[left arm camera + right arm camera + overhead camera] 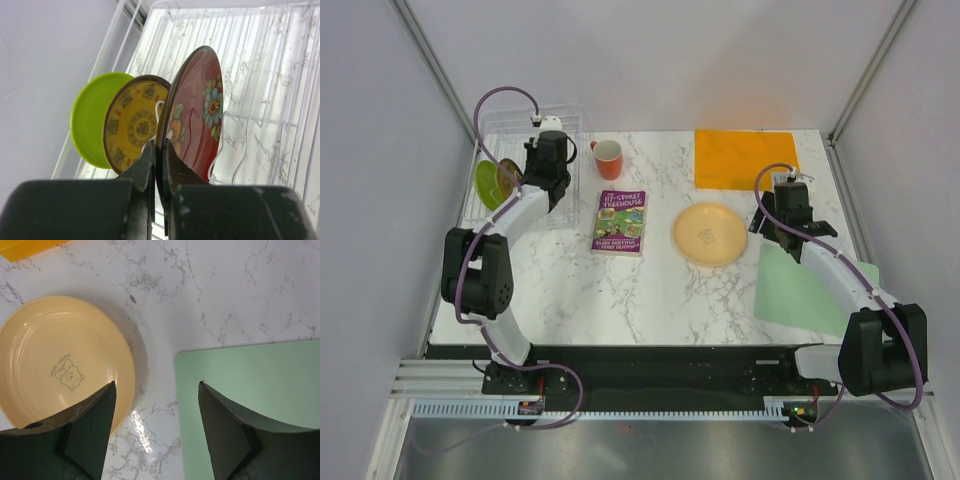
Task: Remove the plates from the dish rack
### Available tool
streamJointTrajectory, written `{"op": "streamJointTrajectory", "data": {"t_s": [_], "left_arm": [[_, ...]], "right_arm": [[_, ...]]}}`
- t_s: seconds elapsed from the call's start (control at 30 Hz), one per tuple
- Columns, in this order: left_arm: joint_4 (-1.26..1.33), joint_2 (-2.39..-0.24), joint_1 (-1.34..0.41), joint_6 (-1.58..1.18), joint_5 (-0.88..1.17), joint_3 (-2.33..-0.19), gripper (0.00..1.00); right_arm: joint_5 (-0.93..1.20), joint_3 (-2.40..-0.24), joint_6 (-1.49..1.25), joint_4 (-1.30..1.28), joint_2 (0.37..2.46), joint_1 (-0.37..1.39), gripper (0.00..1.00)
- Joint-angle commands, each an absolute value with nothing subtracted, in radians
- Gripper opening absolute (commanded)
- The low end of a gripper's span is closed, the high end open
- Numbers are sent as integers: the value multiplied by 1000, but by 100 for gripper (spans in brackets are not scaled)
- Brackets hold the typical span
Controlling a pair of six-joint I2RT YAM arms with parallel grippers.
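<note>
A white worktop with grey marble veining sits inside pale grey walls. The left hand is inside a clear ribbed plastic dish rack. Its two dark fingers are pinched almost together on the lower rim of a glossy dark red plate painted with flowers, which stands on edge in the rack. Just to the left of that hand's fingertips a brown-and-yellow plate with round motifs also stands on edge. A plain lime-green plate stands behind it, farther left. The right hand hangs above the worktop with its fingers spread wide and nothing between them. A round, smooth pale-yellow plate with a small printed bear lies flat beneath its left finger. A flat pale green mat lies beneath its right finger, with bare marble between the two. Beyond this hand lies an orange mat. Between the two hands are an orange-red mug and a purple book.
</note>
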State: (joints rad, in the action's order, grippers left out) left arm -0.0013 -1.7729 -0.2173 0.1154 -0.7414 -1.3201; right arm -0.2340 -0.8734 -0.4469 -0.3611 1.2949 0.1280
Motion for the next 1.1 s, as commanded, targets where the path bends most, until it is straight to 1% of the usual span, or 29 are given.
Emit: {"op": "streamJointTrajectory", "data": {"t_s": [0.0, 0.13, 0.27, 0.33, 0.37, 0.4, 0.43, 0.47, 0.5, 0.53, 0.6, 0.63, 0.73, 0.83, 1.0, 1.07], "left_arm": [[121, -1649, -238, 225, -845, -1378, 2], [86, -1585, -261, 242, -853, -1393, 2], [-91, -1482, -275, 152, -751, -1416, 2], [-161, -1419, -275, 68, -688, -1420, 2], [-240, -1401, -275, 33, -593, -1430, 2], [-261, -1384, -275, -35, -540, -1427, 2], [-274, -1350, -276, -64, -491, -1419, 2], [-306, -1338, -276, -121, -375, -1404, 2], [-317, -1327, -275, -153, -333, -1394, 2], [-327, -1313, -276, -187, -237, -1370, 2], [-318, -1307, -276, -264, -139, -1341, 2], [-308, -1307, -276, -291, -52, -1312, 2], [-236, -1313, -279, -388, 120, -1238, 2], [-134, -1316, -281, -480, 249, -1166, 2], [-6, -1319, -288, -604, 388, -1083, 2], [89, -1319, -291, -658, 445, -1045, 2]], "right_arm": [[-239, -899, -436, -373, 1264, 127, 74], [-278, -919, -416, -396, 1249, 129, 74], [-285, -940, -388, -414, 1221, 127, 74], [-235, -945, -384, -410, 1201, 127, 74], [-201, -948, -382, -403, 1194, 127, 74], [-169, -948, -379, -381, 1186, 127, 74], [-88, -946, -377, -367, 1169, 127, 74], [-48, -948, -379, -350, 1163, 130, 74], [-14, -948, -385, -319, 1155, 133, 74], [53, -950, -390, -304, 1146, 144, 74], [109, -962, -403, -266, 1143, 164, 74], [153, -968, -411, -255, 1152, 191, 74], [243, -983, -442, -198, 1176, 253, 74], [281, -957, -500, -106, 1186, 302, 74], [357, -931, -567, 24, 1219, 322, 74], [370, -920, -587, 52, 1235, 325, 74]]}}
